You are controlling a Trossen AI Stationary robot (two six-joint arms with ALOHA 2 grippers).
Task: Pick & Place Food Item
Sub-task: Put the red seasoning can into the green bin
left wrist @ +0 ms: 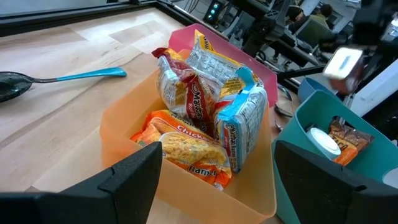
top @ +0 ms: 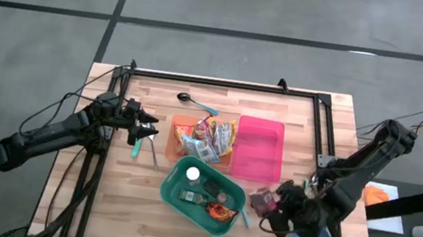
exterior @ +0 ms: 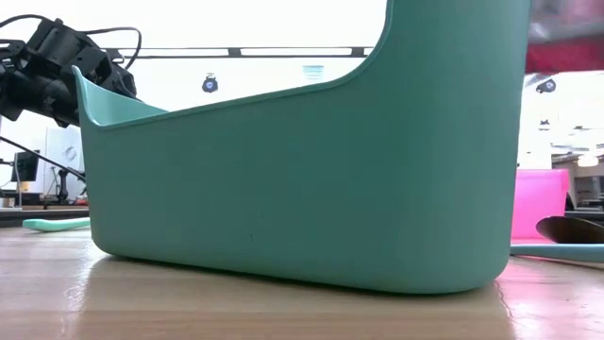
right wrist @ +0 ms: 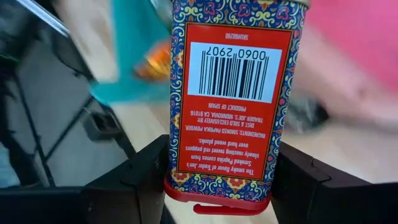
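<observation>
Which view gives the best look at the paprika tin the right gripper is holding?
The right wrist view: the paprika tin fills it, label and barcode readable, clamped between the right gripper fingers. The high view shows only a small dark blur at that gripper beside the teal bin. The low and left wrist views miss it.

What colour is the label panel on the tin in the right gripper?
Red, with a white barcode patch, on the tin; clearest in the right wrist view.

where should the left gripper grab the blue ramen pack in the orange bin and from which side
Grip the blue ramen pack by its upper crimped edge, coming from above. It stands on end at the rim of the orange bin, wedged against other packets, so only its top is free. The left gripper waits open beside the bin.
</observation>
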